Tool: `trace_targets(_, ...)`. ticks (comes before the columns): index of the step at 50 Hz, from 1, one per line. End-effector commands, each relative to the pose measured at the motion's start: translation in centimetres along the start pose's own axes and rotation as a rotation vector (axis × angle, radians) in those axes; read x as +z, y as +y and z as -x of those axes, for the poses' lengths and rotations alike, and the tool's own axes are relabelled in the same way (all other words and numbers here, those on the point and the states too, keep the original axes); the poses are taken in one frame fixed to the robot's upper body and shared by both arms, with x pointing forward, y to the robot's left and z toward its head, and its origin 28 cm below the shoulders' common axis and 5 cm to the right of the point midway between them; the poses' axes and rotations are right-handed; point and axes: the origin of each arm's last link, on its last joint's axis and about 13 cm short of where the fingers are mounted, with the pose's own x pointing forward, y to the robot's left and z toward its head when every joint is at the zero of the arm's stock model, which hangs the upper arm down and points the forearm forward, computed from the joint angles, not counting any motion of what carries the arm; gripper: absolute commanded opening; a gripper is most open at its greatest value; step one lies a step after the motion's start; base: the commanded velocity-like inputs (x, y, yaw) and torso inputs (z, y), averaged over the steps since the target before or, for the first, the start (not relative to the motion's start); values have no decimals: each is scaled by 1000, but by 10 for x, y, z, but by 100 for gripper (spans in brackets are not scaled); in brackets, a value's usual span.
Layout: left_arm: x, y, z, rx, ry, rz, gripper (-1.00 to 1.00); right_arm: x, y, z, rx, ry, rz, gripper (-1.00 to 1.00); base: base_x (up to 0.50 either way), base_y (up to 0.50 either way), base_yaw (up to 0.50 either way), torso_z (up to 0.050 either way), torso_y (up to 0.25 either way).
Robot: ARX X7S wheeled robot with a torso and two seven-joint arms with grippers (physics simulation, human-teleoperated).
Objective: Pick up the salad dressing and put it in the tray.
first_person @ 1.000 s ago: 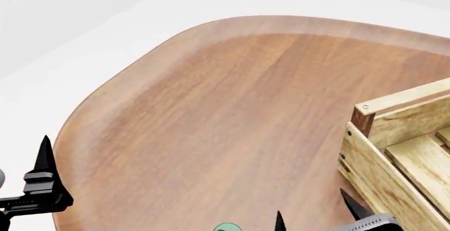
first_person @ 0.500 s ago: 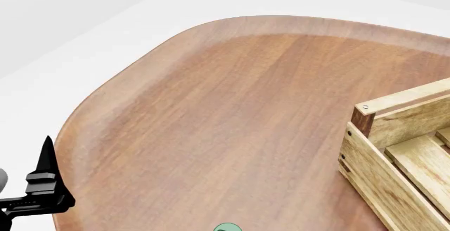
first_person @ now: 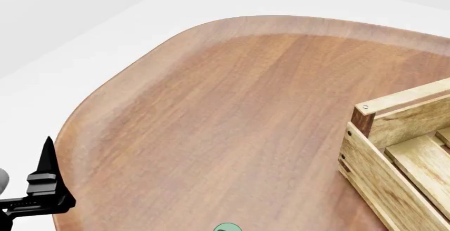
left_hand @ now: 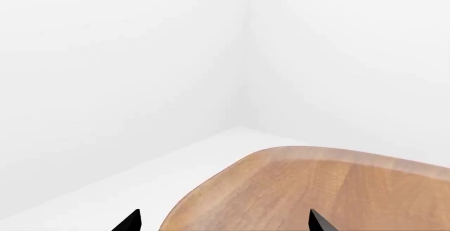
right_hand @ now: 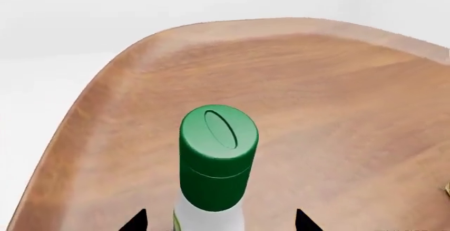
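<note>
- Standing upright on the wooden bench point(first_person: 232, 115), well apart from the tray point(first_person: 401, 152): the salad dressing point(right_hand: 218, 157), green cap up, white body below it.
- Showing in the head view only as a sliver of pale green cap point(first_person: 226, 227) at the picture's lower edge, on the bench side of the tray's near corner post point(first_person: 362, 121).
- Sitting at the bench's right part: the tray, light planks, slatted bottom, a darker corner post with a small screw on top.
- Hovering around the salad dressing, not visibly touching it: the right fingers point(right_hand: 219, 221), two black tips point(right_hand: 135, 221) spread wide, one on each side of the bottle's body.
- Not appearing in the head view: the right fingers.
- Hanging off the bench's rounded edge, far from the tray: the left fingers point(left_hand: 223, 221), two dark tips point(left_hand: 130, 221) set wide apart, holding nothing.
- Pointing upward beside the bench edge in the head view: one black left tip point(first_person: 48, 154) with its clamp block below.
- Lying behind the bench: white floor and white walls meeting in a corner point(left_hand: 246, 57).
</note>
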Motion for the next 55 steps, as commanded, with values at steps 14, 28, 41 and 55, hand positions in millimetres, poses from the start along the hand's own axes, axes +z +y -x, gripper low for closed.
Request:
trace_targets(14,0,1,1,1,1,-1,100,-4,14,-39,4,1,-139,100,0,0,0,0,0)
trace_targets(28,-1,1,1,0,2,-1,100,-13,11,-50,-65,3,-142,-100,0,0,0,0,0)
trace_targets(41,-1,0,0,-1,1,-3,100,-6,10,-46,-91,-29,-130,-100,0,0,0,0,0)
trace_targets(55,0,0,0,-6,-2,-3,100,48,-2,-22,-176,-189,-83,-100,0,0,0,0,1)
